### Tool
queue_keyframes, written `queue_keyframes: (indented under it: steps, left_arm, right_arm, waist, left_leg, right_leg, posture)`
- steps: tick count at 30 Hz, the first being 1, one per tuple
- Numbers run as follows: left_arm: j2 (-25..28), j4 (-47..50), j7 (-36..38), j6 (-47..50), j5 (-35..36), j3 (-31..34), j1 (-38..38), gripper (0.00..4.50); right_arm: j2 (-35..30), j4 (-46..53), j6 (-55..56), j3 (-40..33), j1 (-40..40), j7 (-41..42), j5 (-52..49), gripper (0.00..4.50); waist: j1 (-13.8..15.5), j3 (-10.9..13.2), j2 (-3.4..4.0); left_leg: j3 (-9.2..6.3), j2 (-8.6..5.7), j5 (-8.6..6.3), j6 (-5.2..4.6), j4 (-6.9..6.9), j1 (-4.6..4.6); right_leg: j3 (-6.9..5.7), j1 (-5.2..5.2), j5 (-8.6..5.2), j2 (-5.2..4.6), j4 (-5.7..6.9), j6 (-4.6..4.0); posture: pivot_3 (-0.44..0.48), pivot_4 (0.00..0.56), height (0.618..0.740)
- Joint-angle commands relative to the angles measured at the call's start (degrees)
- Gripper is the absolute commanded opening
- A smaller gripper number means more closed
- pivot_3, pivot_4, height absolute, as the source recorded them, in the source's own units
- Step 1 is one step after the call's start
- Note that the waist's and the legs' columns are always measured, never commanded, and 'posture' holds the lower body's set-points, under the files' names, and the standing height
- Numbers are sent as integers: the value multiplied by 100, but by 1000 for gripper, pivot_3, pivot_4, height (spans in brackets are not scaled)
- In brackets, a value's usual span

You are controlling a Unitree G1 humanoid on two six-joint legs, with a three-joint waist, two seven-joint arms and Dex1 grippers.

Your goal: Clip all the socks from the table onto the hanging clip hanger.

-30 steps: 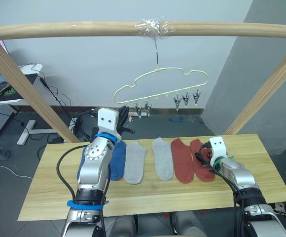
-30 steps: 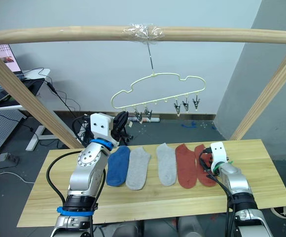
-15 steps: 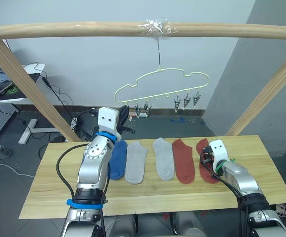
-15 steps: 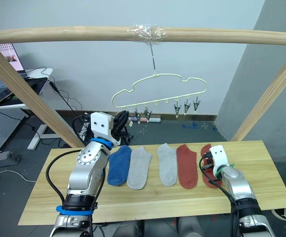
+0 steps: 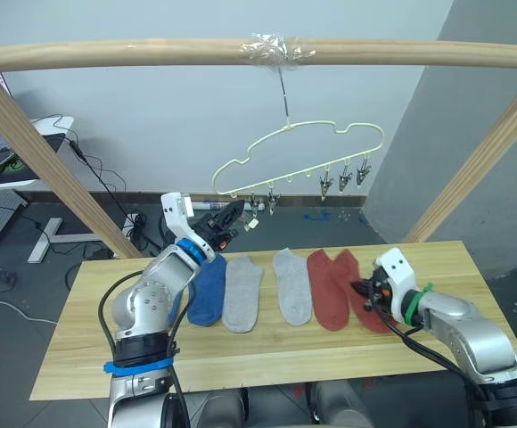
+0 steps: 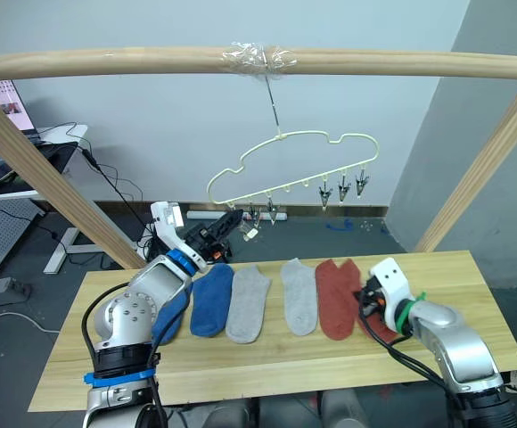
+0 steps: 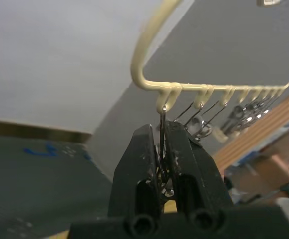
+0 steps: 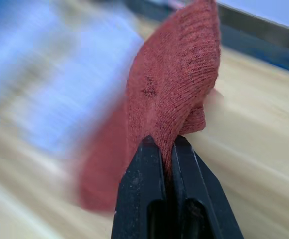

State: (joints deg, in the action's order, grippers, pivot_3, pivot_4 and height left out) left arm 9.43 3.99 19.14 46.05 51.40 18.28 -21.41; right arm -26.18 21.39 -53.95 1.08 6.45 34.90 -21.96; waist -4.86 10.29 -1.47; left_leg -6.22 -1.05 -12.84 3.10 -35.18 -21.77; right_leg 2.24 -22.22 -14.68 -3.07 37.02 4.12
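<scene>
**Left gripper pinched on a hanger clip; right gripper pinched on a rust red sock**

The left arm is raised from the near left of the table (image 5: 267,352), bent at the elbow, with the forearm reaching up and to the right. The left gripper (image 5: 233,217) is held at the left end of the clip hanger (image 5: 299,153), which hangs by its hook from a taped spot on the wooden rail (image 5: 107,53). In the left wrist view the fingers (image 7: 143,159) are closed narrowly around a metal clip (image 7: 162,124) hanging from the hanger's lower bar.

The right arm is extended low over the right part of the table, forearm pointing left. The right gripper (image 5: 363,292) is set at the rightmost rust red sock (image 8: 172,94). In the right wrist view its two fingers are closed tightly on a fold of that sock; the fold appears lifted off the wood, though blur makes this uncertain.

The other socks lie flat in a row on the table: two blue socks (image 5: 207,290), two grey socks (image 5: 242,293) and (image 5: 292,285), and a second rust red sock (image 5: 329,290) just beside the gripped one.
</scene>
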Motion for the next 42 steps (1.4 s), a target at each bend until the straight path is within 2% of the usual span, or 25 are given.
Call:
queue_keyframes:
  steps: [1,6,11,21,28,37,42]
  left_arm:
    - [123,113,-132,400,453,177,-36,0]
    - [168,170,-184,556,644,113,-80,0]
    - [174,190,-189,598,748,72,-67,0]
    - [198,348,-209,669,894,9,76,0]
    - [258,324,-214,640,943,22,73,0]
    - [188,-121,-741,1003,1720,450,-142,0]
    - [280,-202,-790,1190,1979,442,-145,0]
  right_arm:
    - [601,521,-972,-24,473,-202,-823,21]
    - [1514,191,-1313,166,1117,-696,-988,21]
    - [1917,-142,-1328,147,1458,-909,-1042,21]
    - [2303,-465,-1334,3,1814,-1085,-1214,21]
    - [2186,-223,-1597,-119,1682,-1080,-1532,21]
    - [2172,99,-1941,-510,1433,-1070,-2351,21]
    - [2257,69,-1952,-628,1498,-1209,-2570,21]
  waist:
    - [8,1,-1]
    - [23,1,-1]
    - [29,2,0]
    - [25,3,1]
    - [28,4,2]
    - [21,4,2]
    - [14,4,2]
  left_leg:
    - [1,-1,0,0,0,-2]
    - [1,-4,0,1,1,-10]
    - [1,-5,-1,1,2,-13]
    - [2,-3,-1,1,4,-12]
    - [2,-5,-1,1,4,-15]
    - [2,-3,-1,0,5,-15]
    - [3,-3,-1,0,5,-16]
  right_leg:
    - [0,-1,0,-1,-3,0]
    - [2,-7,0,-4,-8,-1]
    - [2,-10,1,-6,-10,-3]
    - [2,-12,0,-5,-8,-4]
    - [2,-13,0,-7,-12,-4]
    - [1,-14,0,-6,-10,-4]
    - [1,-14,0,-5,-12,-4]
  posture:
    - [-82,152,740]
    - [-76,154,740]
    - [-74,159,740]
    - [-65,158,740]
    - [-66,158,740]
    - [-74,157,740]
    - [-81,156,740]
